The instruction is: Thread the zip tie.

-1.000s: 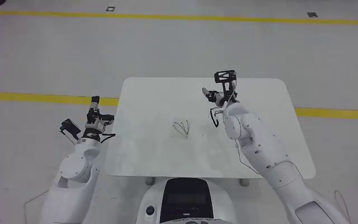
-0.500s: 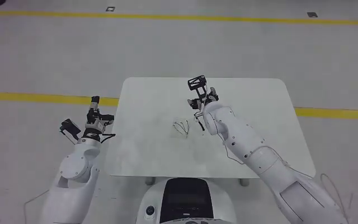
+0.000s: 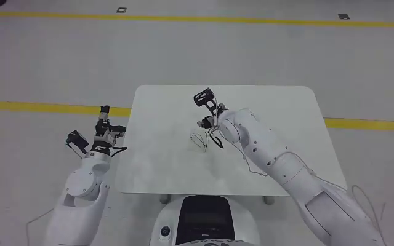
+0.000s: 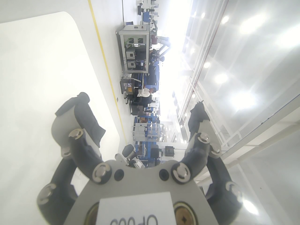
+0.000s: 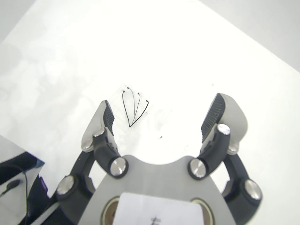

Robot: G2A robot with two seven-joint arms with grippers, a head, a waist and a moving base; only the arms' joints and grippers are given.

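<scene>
Zip ties (image 3: pixel 199 140): dark tangle near table (image 3: pixel 277 111) centre from the top; right wrist view resolves thin strands fanned from one point.
Right gripper (image 5: pixel 161 104): spread wide, empty, at ties' 1 o'clock.
Left gripper (image 4: pixel 140 101): spread, empty, off table's 9 o'clock edge.

White bench (image 3: pixel 160 166), rounded corners, on a pale grey floor (image 3: pixel 184 55). Near yellow line (image 3: pixel 61 108) passes beneath the bench; far yellow line (image 3: pixel 184 18) beyond. Dark floor plate (image 3: pixel 122 10) by the far line. Metal-framed cabinet (image 4: pixel 134 47) in the hall behind.
</scene>
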